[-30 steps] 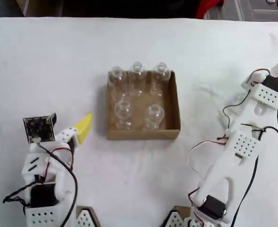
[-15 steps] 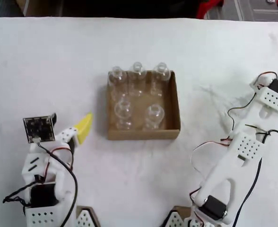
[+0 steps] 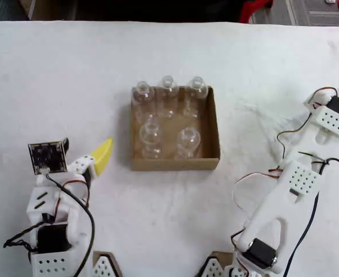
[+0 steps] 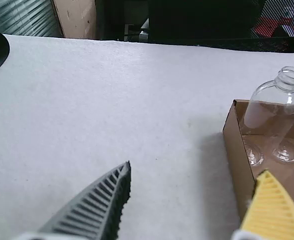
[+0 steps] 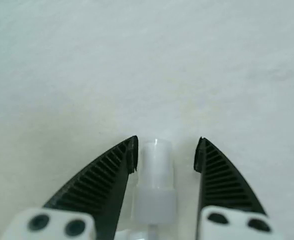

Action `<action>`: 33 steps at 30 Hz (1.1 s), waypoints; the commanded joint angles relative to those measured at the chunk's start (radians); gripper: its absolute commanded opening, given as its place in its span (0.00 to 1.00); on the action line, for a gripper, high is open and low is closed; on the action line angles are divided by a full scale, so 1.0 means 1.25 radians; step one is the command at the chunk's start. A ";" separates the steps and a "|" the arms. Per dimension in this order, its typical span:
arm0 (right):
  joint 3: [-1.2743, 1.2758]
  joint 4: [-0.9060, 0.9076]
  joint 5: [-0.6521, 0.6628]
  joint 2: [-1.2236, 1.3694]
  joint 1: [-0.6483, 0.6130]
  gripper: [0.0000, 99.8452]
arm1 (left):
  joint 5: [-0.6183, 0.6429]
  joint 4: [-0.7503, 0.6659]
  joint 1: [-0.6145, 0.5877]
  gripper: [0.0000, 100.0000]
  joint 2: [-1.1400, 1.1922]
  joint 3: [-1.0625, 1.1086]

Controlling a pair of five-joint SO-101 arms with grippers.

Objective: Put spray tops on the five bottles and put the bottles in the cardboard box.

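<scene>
Five clear bottles without tops stand in the cardboard box (image 3: 175,164) at the table's middle: three along the back, such as one (image 3: 167,88), and two in front, such as one (image 3: 151,134). My left gripper (image 3: 93,154) rests low at the front left, a short way left of the box, open with nothing in it. In its wrist view (image 4: 187,200) the box wall (image 4: 235,150) and a bottle (image 4: 282,95) show. My right arm (image 3: 299,176) stretches to the table's right edge. My right gripper (image 5: 165,155) is open, with a white spray top (image 5: 155,172) standing between its fingers.
White cloth covers the table (image 3: 71,75). Wide free room lies left of, behind and in front of the box. Arm bases and loose cables (image 3: 256,179) sit along the front edge.
The right arm has shifted a little toward the table's right edge. The left arm, box and bottles have not moved.
</scene>
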 commanded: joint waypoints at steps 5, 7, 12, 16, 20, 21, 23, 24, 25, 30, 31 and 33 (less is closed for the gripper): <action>-0.005 -0.009 0.001 0.018 -0.015 0.17 | -0.011 -0.018 0.014 0.36 -0.006 -0.004; -0.007 -0.009 0.001 0.028 -0.017 0.17 | -0.011 -0.018 0.014 0.36 -0.006 -0.004; -0.012 -0.009 0.001 0.026 -0.014 0.11 | -0.011 -0.018 0.014 0.36 -0.006 -0.004; -0.022 -0.009 0.001 0.017 -0.010 0.01 | -0.011 -0.018 0.014 0.36 -0.006 -0.004; -0.038 -0.002 0.001 0.002 -0.010 0.02 | -0.011 -0.018 0.014 0.36 -0.006 -0.004; -0.049 0.003 0.001 -0.002 -0.010 0.02 | -0.011 -0.018 0.014 0.36 -0.006 -0.004; -0.056 0.023 0.001 -0.023 -0.010 0.02 | -0.011 -0.018 0.014 0.36 -0.006 -0.004; -0.053 0.031 0.001 -0.037 -0.010 0.02 | -0.011 -0.018 0.014 0.36 -0.006 -0.004; -0.052 0.040 0.001 -0.055 -0.012 0.02 | -0.011 -0.018 0.014 0.36 -0.006 -0.004; -0.052 0.077 -0.001 -0.152 -0.014 0.02 | -0.011 -0.018 0.014 0.36 -0.006 -0.005; -0.052 0.085 -0.002 -0.180 -0.017 0.02 | -0.011 -0.018 0.014 0.36 -0.006 -0.006; -0.052 0.110 -0.005 -0.244 -0.029 0.02 | -0.011 -0.018 0.014 0.36 -0.006 -0.007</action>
